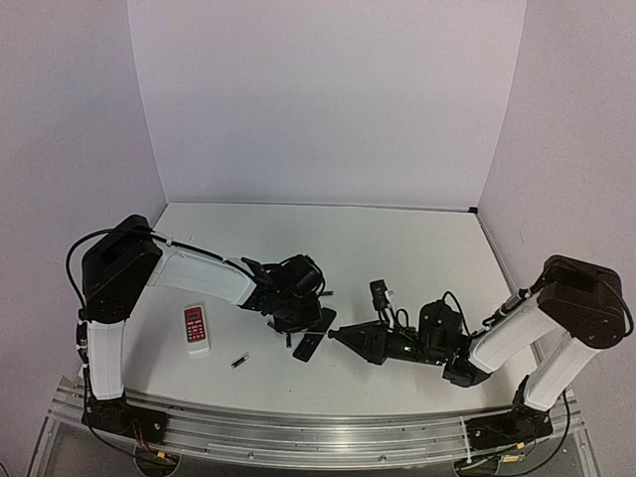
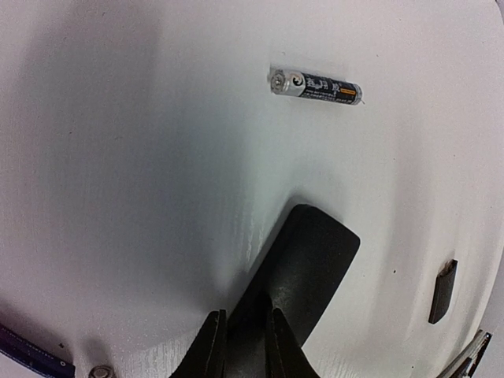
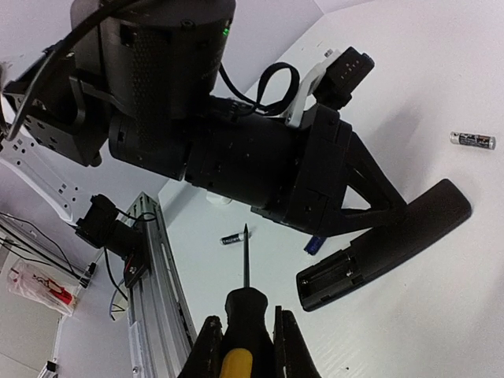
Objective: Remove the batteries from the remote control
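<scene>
Black remote (image 2: 307,260) is sitting on the table under the left gripper (image 2: 244,316), one battery (image 2: 315,85) lying near it, while the right gripper (image 3: 246,321) is gripping a screwdriver (image 3: 246,298) beside the remote.

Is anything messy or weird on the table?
Yes. One battery lies loose beside the red remote, and another lies far off, past the black remote. The black remote's battery bay is open, with no cover on it.
</scene>
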You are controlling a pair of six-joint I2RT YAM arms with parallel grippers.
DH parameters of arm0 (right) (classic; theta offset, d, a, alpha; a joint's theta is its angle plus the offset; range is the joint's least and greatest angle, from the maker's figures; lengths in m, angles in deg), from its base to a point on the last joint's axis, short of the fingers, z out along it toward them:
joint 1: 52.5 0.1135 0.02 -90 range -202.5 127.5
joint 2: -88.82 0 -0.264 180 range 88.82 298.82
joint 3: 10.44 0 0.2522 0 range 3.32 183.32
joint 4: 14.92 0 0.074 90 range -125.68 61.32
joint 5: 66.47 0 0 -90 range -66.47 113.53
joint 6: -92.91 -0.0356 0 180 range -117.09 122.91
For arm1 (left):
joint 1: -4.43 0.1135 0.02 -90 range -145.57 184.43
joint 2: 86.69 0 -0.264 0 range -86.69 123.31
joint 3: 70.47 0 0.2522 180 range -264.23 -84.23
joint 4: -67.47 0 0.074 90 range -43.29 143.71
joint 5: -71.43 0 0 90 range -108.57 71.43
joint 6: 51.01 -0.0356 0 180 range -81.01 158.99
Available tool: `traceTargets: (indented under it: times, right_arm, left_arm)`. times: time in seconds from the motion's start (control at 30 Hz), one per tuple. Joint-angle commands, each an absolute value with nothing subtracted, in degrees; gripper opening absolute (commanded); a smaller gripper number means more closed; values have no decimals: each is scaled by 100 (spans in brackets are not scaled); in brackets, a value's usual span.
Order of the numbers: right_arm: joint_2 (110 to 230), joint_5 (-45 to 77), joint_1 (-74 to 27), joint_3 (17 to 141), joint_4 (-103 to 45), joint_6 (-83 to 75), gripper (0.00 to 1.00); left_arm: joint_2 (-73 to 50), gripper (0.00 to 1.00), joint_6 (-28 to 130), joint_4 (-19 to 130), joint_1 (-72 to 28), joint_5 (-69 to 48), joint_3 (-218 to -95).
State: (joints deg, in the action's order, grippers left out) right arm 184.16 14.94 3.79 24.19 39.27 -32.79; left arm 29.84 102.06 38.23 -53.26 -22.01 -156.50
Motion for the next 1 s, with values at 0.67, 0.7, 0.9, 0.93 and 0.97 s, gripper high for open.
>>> traceTargets:
  times: [0.67,0.7,0.9,0.93,0.97]
  right_arm:
    - [14722,5601,-64,1992,-1499,-3493,4]
    - [14618,5572,-287,1991,-1603,-3548,4]
    - [15090,4967,-1594,2231,-1883,-3681,8]
    - [15278,4917,-1691,2298,-1882,-3684,9]
    - [15469,4876,-1789,2361,-1879,-3715,10]
  left_arm:
    - [2674,76,9809,3111,-5485,-1295,-15119]
    - [2611,79,9770,3290,-5495,-1137,-14965]
    - [2530,95,9555,4018,-5671,-390,-14471]
    - [2530,96,9540,4112,-5699,-293,-14433]
    - [2526,97,9523,4221,-5725,-204,-14403]
